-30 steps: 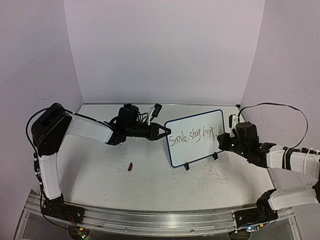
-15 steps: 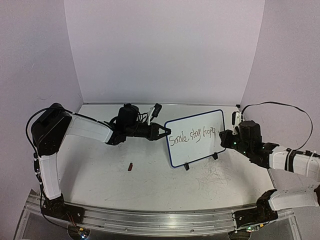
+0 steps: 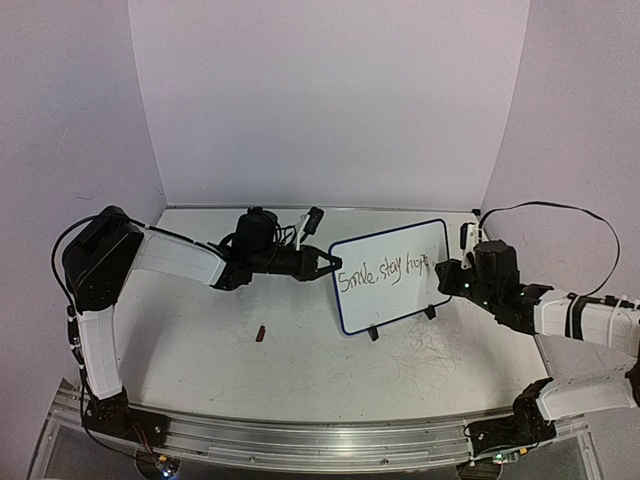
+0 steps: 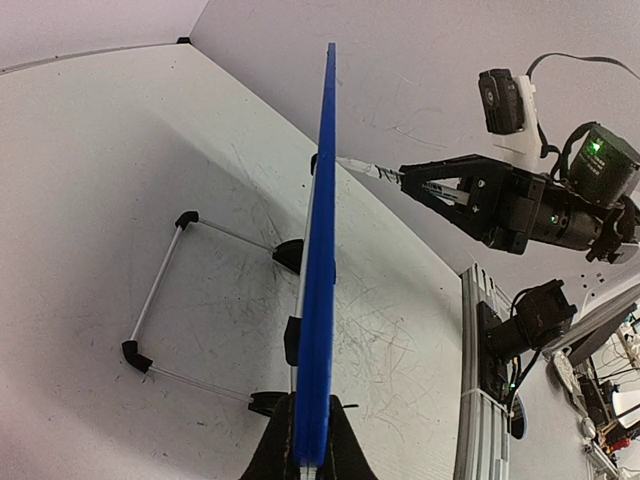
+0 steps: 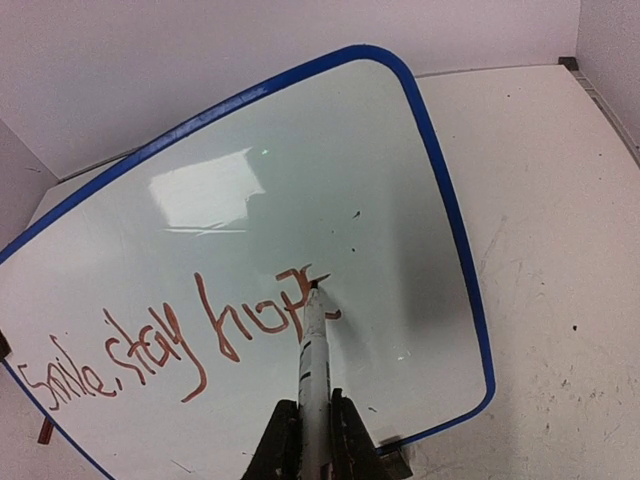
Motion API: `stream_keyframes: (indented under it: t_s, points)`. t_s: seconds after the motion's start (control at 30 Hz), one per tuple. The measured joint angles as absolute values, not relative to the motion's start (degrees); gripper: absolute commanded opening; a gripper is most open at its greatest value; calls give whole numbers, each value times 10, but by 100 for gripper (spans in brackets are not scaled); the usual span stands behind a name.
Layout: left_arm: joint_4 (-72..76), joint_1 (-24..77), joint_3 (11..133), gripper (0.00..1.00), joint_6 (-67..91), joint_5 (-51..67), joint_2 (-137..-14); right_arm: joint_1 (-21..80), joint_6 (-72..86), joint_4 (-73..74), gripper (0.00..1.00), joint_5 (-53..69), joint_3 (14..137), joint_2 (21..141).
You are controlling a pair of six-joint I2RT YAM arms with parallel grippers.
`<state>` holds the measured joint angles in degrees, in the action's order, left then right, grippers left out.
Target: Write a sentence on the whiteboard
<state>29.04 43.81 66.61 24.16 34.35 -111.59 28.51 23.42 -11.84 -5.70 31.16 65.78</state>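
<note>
The whiteboard [image 3: 395,300] stands tilted on the table, blue-framed, on black feet and a wire stand [image 4: 160,290]. My left gripper [image 3: 328,264] is shut on its left edge [image 4: 322,250], the jaws pinching the blue frame [image 4: 312,455]. The sentence [image 3: 385,272] is in reddish-brown marker and reads "Smile, stay hop" plus a part-drawn letter [image 5: 170,345]. My right gripper [image 3: 447,276] is shut on a white marker [image 5: 312,350]. Its tip touches the board at the last letter. In the right wrist view the gripper [image 5: 312,425] sits at the bottom edge.
A small dark red cap-like piece [image 3: 260,333] lies on the table left of the board. The tabletop [image 3: 300,350] is scuffed with old scribbles. Walls close in behind and on both sides, and a metal rail [image 3: 300,435] runs along the near edge.
My right arm has shifted slightly right and back while the marker stayed at the last word, which gained a stroke. The left arm and the board have not moved.
</note>
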Motion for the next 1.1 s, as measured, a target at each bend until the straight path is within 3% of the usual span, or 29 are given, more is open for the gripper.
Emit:
stream_keyframes:
  t_s: [1.1]
  points:
    - [290,438,666,0,242,343,-1115,276,224,-139,0,-24,311,658]
